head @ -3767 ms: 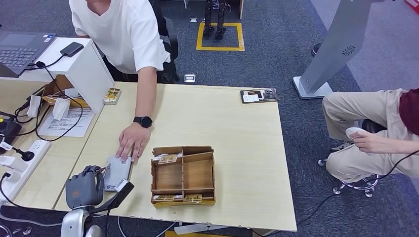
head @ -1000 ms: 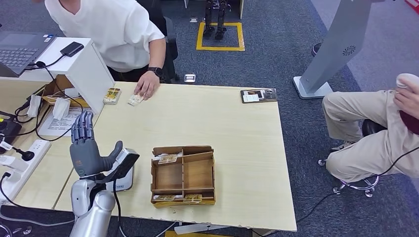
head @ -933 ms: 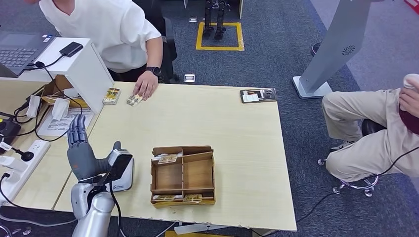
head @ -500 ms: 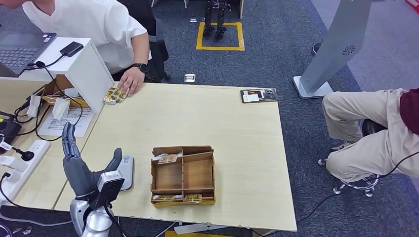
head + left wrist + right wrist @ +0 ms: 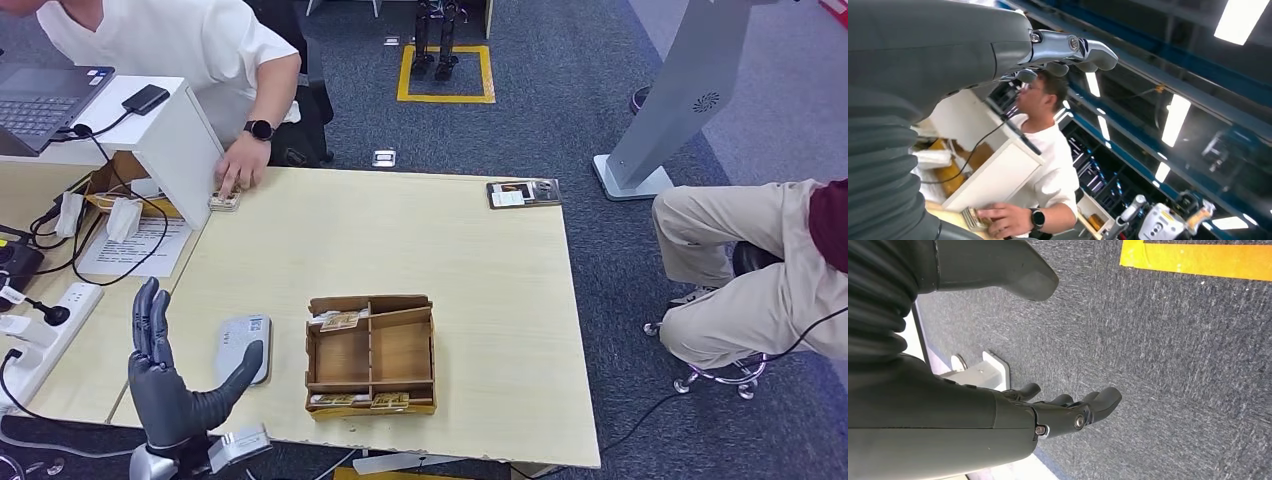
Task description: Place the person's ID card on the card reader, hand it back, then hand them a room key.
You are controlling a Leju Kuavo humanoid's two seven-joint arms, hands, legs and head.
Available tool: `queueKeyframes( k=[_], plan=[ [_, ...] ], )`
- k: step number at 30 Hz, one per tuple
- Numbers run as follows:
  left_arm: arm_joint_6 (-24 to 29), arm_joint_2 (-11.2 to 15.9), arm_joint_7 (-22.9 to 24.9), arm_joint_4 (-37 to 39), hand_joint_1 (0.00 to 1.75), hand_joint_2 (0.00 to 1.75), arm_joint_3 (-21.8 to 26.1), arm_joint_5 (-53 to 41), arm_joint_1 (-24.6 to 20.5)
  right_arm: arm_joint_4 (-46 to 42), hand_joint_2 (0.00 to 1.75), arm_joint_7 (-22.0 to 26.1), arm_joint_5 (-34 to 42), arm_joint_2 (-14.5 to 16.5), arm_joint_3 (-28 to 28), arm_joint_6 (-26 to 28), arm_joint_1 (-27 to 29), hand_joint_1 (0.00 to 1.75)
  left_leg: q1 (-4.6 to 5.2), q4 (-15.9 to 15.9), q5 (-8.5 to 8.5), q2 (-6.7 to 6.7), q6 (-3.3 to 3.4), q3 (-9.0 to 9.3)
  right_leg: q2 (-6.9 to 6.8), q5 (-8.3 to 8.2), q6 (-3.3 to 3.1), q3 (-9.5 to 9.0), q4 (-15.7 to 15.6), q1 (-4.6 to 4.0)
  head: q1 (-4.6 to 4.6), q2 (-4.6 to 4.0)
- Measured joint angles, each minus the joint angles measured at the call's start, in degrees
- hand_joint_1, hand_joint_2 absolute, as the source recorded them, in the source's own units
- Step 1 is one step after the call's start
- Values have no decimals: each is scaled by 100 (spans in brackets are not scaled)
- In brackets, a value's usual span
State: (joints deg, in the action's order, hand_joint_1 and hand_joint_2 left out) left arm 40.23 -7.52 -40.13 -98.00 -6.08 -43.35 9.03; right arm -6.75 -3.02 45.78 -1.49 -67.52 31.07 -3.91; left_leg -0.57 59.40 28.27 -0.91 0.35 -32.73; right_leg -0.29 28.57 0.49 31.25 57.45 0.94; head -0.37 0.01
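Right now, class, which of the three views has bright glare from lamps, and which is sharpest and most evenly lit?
Left wrist view: long ceiling lamps blow out white against dark rafters, and the left hand looms soft and close. Head view: even light, sharp across the pale wooden table. Right wrist view: flat light on grey carpet.

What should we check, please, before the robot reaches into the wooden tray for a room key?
1. Left hand free: ok, fingers spread, holding nothing.
2. Right hand free: ok, it hangs over the carpet, holding nothing.
3. Reader bare: ok, no card lies on it.
4. Cards in the tray: ok, cards in its far-left compartment, more along its near edge.
5. Person ready to receive: not ok, their hand rests on a card stack at the far table edge.
6. Path to the tray: ok, bare table around it.
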Motion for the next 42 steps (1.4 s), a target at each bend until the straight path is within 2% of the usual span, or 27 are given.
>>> queueKeyframes(
  k=[3, 10, 18, 25, 28, 32, 36, 42],
  plan=[
    [-1, 35, 52, -57, 0, 175, -68, -125, 138, 1, 175, -1, 67, 0, 6, -2, 2, 0, 0, 0, 0, 0, 0, 0, 0, 0, 0, 1, 0, 0, 0, 1],
    [-67, 353, 117, -169, 0, 175, -635, 447, 410, 2, 175, 3, 203, 0, 19, 8, 14, 0, 0, -1, 0, 0, 0, -1, 0, 1, 0, 2, 0, 0, 0, 0],
    [-82, 636, 362, -213, 0, 175, -1235, -238, 447, 2, 175, 3, 222, 0, 19, 5, 23, 0, 0, 0, 0, 0, 0, -1, 0, 0, 0, 1, 0, 0, -1, 0],
    [-233, 758, 374, -210, 0, 175, -1426, -234, 430, 2, 175, 18, 222, 1, 19, 4, 23, 0, 0, 0, 0, 0, 0, -1, 0, 0, 0, 3, 0, 0, -1, 1],
    [-626, 851, 341, -179, 0, 175, -1673, -177, 325, 2, 175, 69, 218, 0, 17, -2, 19, 0, 0, 0, 0, -1, 0, -1, -1, 1, 0, 4, 0, 0, -1, 1],
    [-1022, 888, 216, -21, 0, 175, -2335, -177, 8, 2, 175, 82, 197, 0, 7, -25, 1, 0, 1, 0, 0, -1, 0, -2, -2, 0, 0, 2, 0, 1, 1, 1],
    [-1177, 878, 230, 169, 0, 175, -2862, -139, -326, 2, 175, 81, 168, 0, -18, -41, -9, 0, 2, 1, 0, -2, 0, -1, -2, -1, 1, 1, -1, 2, 1, -1],
    [-1253, 847, 374, 519, 0, 175, -3269, -248, -689, 2, 175, 81, 158, 0, -61, -79, -25, 0, 1, 0, 0, -1, 0, -1, -1, -1, 0, 3, 0, 1, 2, 0]
  ],
)
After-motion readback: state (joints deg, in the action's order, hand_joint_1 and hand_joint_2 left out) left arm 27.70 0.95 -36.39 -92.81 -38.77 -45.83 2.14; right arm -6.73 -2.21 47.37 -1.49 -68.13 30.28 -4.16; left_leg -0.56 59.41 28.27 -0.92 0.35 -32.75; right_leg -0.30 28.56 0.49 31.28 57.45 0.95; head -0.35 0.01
